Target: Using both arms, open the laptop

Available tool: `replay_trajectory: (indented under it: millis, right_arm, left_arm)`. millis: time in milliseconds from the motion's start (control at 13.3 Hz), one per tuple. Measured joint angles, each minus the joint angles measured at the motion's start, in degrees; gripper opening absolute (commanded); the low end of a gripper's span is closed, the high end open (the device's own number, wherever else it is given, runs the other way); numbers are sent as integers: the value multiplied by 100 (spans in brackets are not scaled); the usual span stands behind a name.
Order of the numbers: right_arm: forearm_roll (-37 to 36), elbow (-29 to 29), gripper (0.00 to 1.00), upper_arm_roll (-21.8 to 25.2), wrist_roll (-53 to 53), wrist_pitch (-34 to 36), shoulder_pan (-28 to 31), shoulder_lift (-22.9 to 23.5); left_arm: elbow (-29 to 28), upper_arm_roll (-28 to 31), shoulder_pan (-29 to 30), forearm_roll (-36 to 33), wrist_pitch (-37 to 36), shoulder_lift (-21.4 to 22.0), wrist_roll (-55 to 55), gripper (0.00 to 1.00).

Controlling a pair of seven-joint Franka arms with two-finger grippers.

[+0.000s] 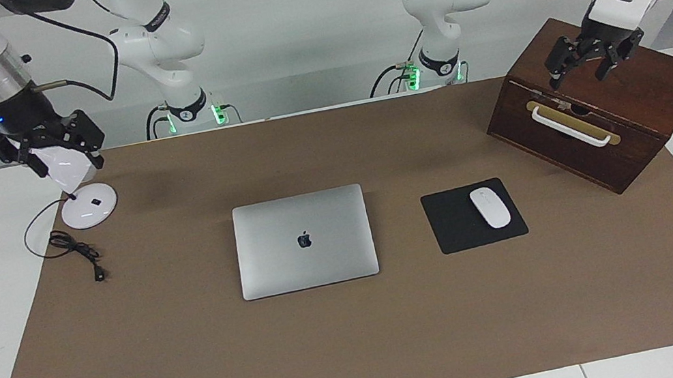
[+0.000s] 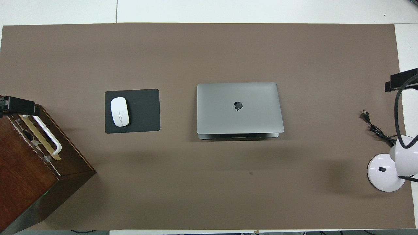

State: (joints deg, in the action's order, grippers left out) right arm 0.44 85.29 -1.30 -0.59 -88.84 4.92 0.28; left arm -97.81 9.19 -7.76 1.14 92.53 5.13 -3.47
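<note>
The silver laptop [image 1: 304,241] [image 2: 239,107] lies flat in the middle of the brown mat with its lid down and the dark apple logo facing up. My left gripper [image 1: 579,73] [image 2: 18,106] hangs open over the wooden box at the left arm's end of the table, holding nothing. At the right arm's end, my right gripper [image 1: 48,153] [image 2: 402,81] hangs by the white lamp head. Both grippers are well away from the laptop and neither touches it.
A black mouse pad [image 1: 453,224] [image 2: 143,111] with a white mouse [image 1: 491,207] [image 2: 119,111] lies beside the laptop toward the left arm's end. The wooden box [image 1: 635,115] [image 2: 23,169] has a white handle. A white desk lamp [image 1: 89,206] [image 2: 383,173] with a black cable [image 1: 77,252] stands at the right arm's end.
</note>
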Motion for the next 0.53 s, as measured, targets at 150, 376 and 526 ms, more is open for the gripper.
replay_trajectory:
  millis: [150,376,526]
  right_arm:
    - [0,2,100,4,0,0,15,-5]
    - [0,3,100,10,0,0,106,-20]
    - [0,4,100,10,0,0,120,-25]
  left_arm:
    - [0,0,0,0,-1,0,0,100]
    - [0,2,2,0,-4,1,0,100]
    - [3,5,2,0,-4,5,0,100]
